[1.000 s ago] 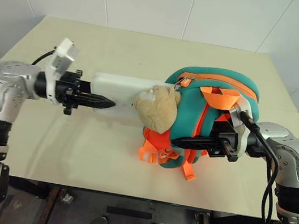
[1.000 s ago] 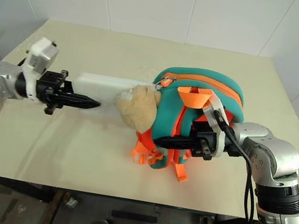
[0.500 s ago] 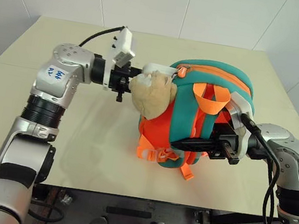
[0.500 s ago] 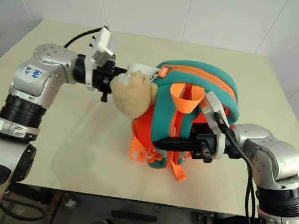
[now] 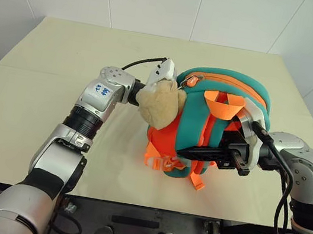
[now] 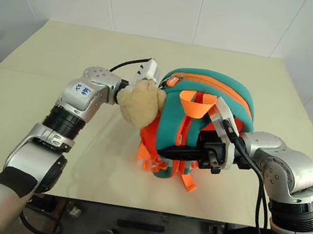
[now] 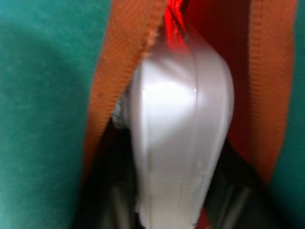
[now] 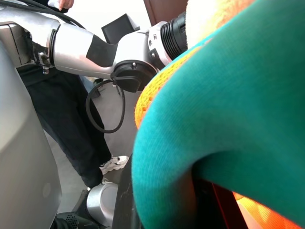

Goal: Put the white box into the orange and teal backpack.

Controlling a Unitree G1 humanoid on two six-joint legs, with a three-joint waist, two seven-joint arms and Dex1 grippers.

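Observation:
The orange and teal backpack point(image 5: 230, 105) stands on the table with its beige plush toy point(image 5: 158, 102) hanging at its left side. My right gripper point(image 5: 189, 152) is shut on a teal strap at the backpack's front and holds it. My left wrist point(image 5: 150, 83) reaches in from the left behind the plush toy, and its gripper is hidden at the backpack's opening. In the left wrist view the white box point(image 7: 176, 143) is seen end-on, deep between the orange-edged lips of the opening point(image 7: 119, 71) and the teal fabric point(image 7: 43, 119).
The beige table point(image 5: 44, 104) spreads to the left and front of the backpack, and white walls stand behind it. In the right wrist view a person's dark trousers point(image 8: 76, 138) show beyond the table's side.
My left arm has swung right across the table to the backpack. The white box, which lay left of the plush toy, has gone into the opening. The right gripper kept still.

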